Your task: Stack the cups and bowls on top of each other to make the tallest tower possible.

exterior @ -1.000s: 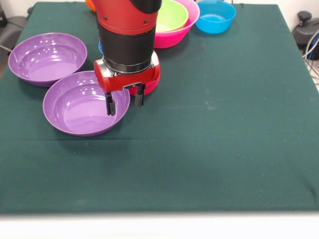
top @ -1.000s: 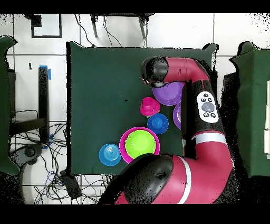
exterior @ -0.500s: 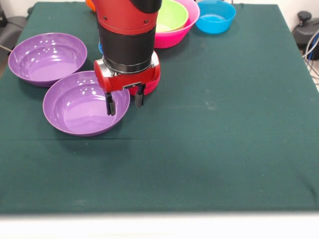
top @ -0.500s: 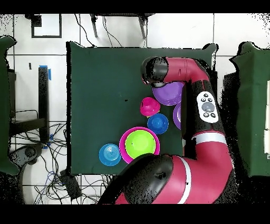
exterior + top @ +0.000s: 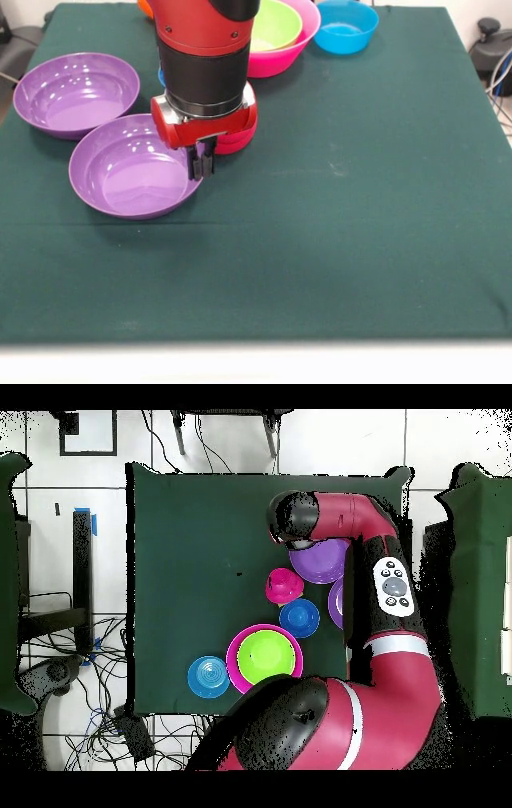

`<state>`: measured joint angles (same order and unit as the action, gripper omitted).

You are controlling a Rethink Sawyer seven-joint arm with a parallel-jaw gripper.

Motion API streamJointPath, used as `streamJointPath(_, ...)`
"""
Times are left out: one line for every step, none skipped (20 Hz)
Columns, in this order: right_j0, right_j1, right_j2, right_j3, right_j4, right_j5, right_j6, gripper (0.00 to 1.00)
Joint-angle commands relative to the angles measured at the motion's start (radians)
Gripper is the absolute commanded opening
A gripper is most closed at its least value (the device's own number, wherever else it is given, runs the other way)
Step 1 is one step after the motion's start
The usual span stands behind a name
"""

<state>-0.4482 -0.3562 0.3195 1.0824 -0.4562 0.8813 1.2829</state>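
since half a second ago the gripper [image 5: 201,166] has closed: its two dark fingers, then spread in front of and above the near purple bowl, now sit closed together there, holding nothing, while the arm and everything on the cloth have kept their places. from the front, the jaws look shut on nothing, clear of the bowl's wall as far as i can judge; the second purple bowl [image 5: 74,93] sits just behind and left, touching or nearly so. a small crimson bowl [image 5: 237,141] hides partly behind the wrist, and the lime green bowl [image 5: 274,24] rests inside the pink bowl [image 5: 290,46], with the light blue bowl [image 5: 346,26] beside them. from overhead, the arm [image 5: 385,594] covers the gripper and most of one purple bowl, so the jaws cannot be checked there; the dark blue bowl [image 5: 299,617] lies just beside the crimson one.
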Motion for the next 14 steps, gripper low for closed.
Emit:
streamJointPath(0.013,-0.001,0.025,0.022,-0.012,0.047,-0.050,0.00)
streamJointPath(0.013,-0.001,0.025,0.021,-0.012,0.048,-0.051,0.00)
streamJointPath(0.014,-0.001,0.025,0.021,-0.012,0.049,-0.051,0.00)
streamJointPath(0.014,-0.001,0.024,0.020,-0.013,0.050,-0.051,0.00)
streamJointPath(0.014,-0.001,0.024,0.021,-0.012,0.048,-0.050,0.00)
streamJointPath(0.016,-0.001,0.020,0.022,-0.010,0.046,-0.034,0.00)
streamJointPath(0.017,-0.002,0.023,0.022,-0.003,0.017,-0.007,0.00)
streamJointPath(0.025,-0.031,0.012,0.027,-0.001,0.039,0.003,0.00)
streamJointPath(0.034,-0.061,0.002,0.032,0.002,0.061,0.014,0.00)
streamJointPath(0.047,-0.110,-0.014,0.038,0.004,0.105,0.017,0.00)
streamJointPath(0.059,-0.135,-0.026,0.037,-0.003,0.137,0.005,0.00)
streamJointPath(0.071,-0.160,-0.037,0.037,-0.010,0.168,-0.006,0.00)
streamJointPath(0.070,-0.161,-0.035,0.043,-0.008,0.167,-0.010,0.00)
streamJointPath(0.070,-0.160,-0.035,0.048,-0.004,0.161,-0.002,0.00)
